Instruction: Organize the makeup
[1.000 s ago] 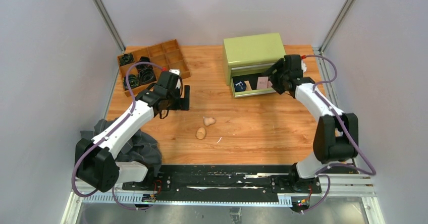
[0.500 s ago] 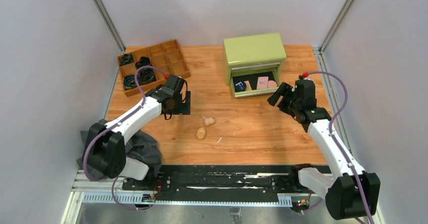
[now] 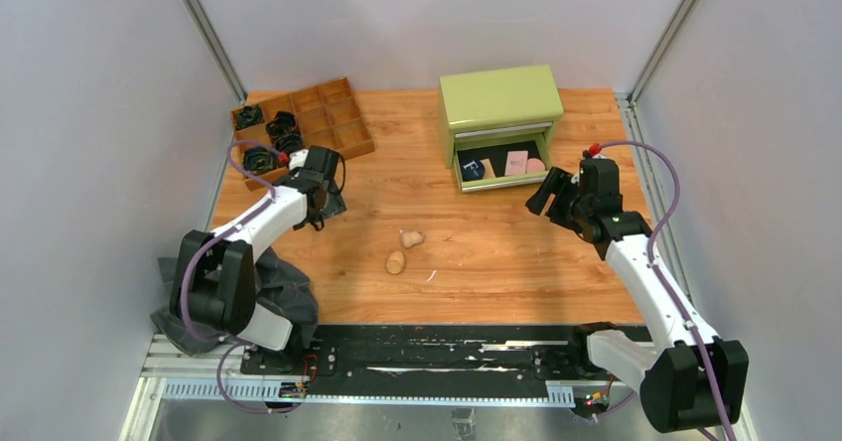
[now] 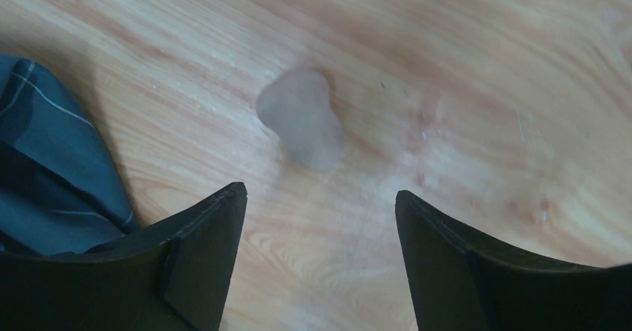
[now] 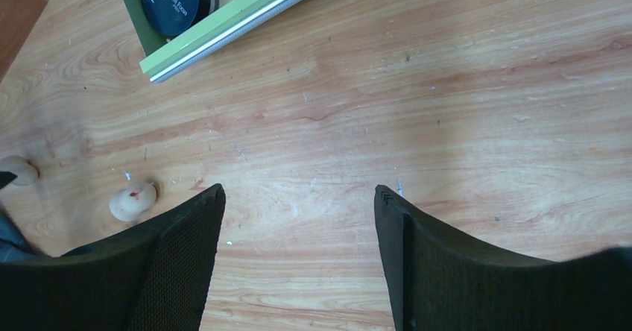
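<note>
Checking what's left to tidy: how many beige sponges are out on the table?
2. The far sponge lies mid-table; the near sponge sits close beside it, toward the arm bases. More could hide inside the drawer.

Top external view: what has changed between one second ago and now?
The right gripper drew back from the open drawer toward the near edge and holds nothing. The left gripper shifted a little to the left, jaws open. The two sponges, the drawer and the tray stayed put.
</note>
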Available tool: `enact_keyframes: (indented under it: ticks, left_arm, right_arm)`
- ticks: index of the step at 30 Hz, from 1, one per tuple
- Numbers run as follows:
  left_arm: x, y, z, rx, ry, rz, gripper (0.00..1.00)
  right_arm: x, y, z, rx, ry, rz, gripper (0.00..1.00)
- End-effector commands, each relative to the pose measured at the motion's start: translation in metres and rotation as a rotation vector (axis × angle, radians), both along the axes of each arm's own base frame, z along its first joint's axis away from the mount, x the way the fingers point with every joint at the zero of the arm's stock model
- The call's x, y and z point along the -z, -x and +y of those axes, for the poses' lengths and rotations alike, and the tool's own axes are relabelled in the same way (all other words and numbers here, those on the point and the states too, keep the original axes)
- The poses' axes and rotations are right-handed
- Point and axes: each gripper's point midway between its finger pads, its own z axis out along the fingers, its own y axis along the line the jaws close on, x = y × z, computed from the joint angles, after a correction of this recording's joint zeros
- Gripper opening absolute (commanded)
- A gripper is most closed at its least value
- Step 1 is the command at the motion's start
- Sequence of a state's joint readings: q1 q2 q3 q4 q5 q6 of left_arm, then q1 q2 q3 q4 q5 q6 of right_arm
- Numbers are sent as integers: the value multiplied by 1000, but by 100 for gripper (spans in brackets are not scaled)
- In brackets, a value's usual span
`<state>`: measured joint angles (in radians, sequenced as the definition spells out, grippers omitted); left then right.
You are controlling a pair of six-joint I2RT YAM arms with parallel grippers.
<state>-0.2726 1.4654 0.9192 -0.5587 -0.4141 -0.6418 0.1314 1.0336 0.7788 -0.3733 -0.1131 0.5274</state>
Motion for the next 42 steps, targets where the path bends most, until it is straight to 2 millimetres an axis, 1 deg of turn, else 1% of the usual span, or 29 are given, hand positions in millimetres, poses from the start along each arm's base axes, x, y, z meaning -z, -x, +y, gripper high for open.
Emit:
enact_keyframes:
  ticks: [1, 4, 6, 8, 9, 11, 12, 13, 15, 17, 19, 24, 26, 28, 29, 30, 33, 35, 36, 39, 42]
  left_arm:
    - [7, -27, 24, -173, 5, -87, 76]
    - [17, -38, 35, -209, -16, -70, 75]
    - [27, -44, 38, -223, -7, -53, 71]
    - [36, -45, 41, -240, -2, -32, 62]
    - [37, -45, 42, -243, -1, -28, 57]
    - [34, -44, 38, -225, 11, -31, 41]
    - [30, -45, 32, -197, 23, -41, 34]
    - [24, -45, 26, -166, 25, -54, 29]
    - [10, -44, 10, -93, 13, -80, 23]
    - [-6, -46, -20, 27, 24, -108, 22]
    - [-23, -49, -60, 175, 39, -138, 22]
    - [-72, -53, -180, 573, 60, -222, 23]
    - [-86, -53, -225, 712, 79, -236, 24]
    - [-101, -54, -266, 824, 82, -261, 24]
    - [-104, -55, -284, 869, 74, -267, 25]
    - [-102, -54, -302, 913, 67, -264, 25]
    - [-106, -60, -340, 996, 85, -276, 26]
    - [-105, -66, -360, 1032, 91, -280, 27]
    - [-109, -71, -371, 1046, 91, -300, 28]
    - [-102, -85, -392, 1064, 62, -321, 30]
    - [-94, -102, -408, 1063, 23, -344, 32]
  right_arm:
    - [-6, 0, 8, -50, -6, 2, 72]
    - [-6, 2, 10, -58, -15, 8, 72]
    - [-5, 3, 10, -58, -15, 12, 72]
    - [-4, 3, 8, -51, -6, 12, 72]
    - [-3, 4, 7, -48, -3, 15, 72]
    - [-3, 4, 7, -47, -2, 16, 72]
    - [-3, 4, 7, -45, -3, 16, 72]
    - [-2, 5, 7, -46, -4, 19, 72]
    - [-1, 4, 8, -44, -8, 24, 72]
    - [0, 3, 7, -38, -10, 32, 71]
    - [2, 2, 4, -16, -4, 36, 72]
    - [-6, 6, -8, 71, -1, 5, 71]
    - [-12, 8, -9, 97, -20, -20, 71]
    - [-17, 12, -11, 117, -30, -40, 70]
    - [-20, 14, -13, 130, -32, -52, 70]
    - [-23, 17, -15, 141, -30, -64, 70]
    - [-32, 27, -24, 151, 15, -90, 66]
    - [-38, 37, -35, 172, 67, -93, 66]
    - [-41, 41, -41, 184, 95, -95, 66]
    - [-48, 57, -56, 219, 152, -106, 66]
    - [-49, 72, -63, 242, 172, -113, 66]
